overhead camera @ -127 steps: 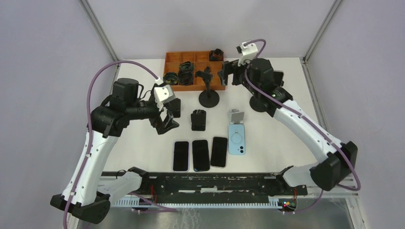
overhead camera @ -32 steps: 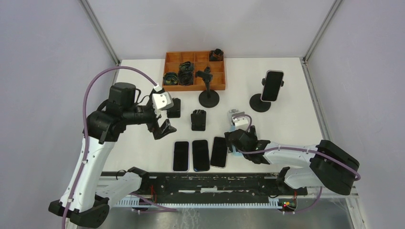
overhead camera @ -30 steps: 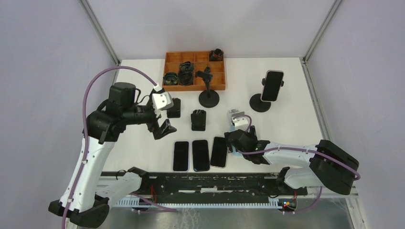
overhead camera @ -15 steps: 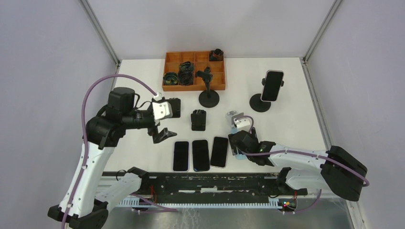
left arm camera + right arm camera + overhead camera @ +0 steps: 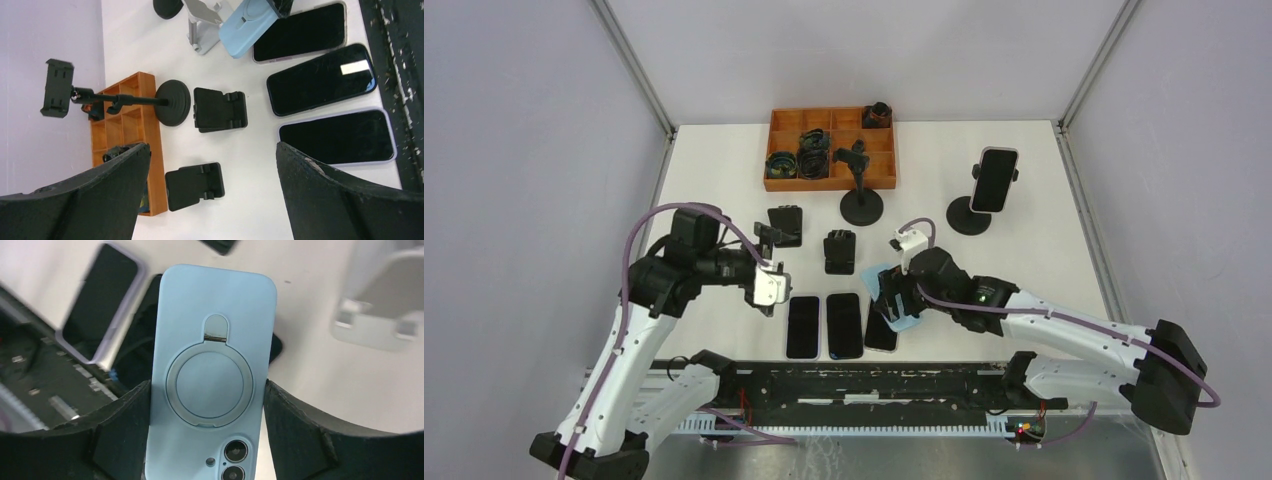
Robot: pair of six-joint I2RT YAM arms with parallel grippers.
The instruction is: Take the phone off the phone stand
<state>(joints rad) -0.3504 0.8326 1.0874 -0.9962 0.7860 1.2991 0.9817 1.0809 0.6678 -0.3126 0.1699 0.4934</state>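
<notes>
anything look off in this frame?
Only the blue phone: it hangs tilted in the right claw, over the end black phone, apart from the grey stand. Nothing looks spilled or damaged.

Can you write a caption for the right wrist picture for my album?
The right gripper clasps the light blue phone by its sides, ring holder facing us, over dark phones on the table.

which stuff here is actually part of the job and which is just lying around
Job: light blue phone, right gripper clamping it, grey stand.
Lying about: three dark phones, two folded black stands, clamp stand, orange tray, far phone on its stand.
</notes>
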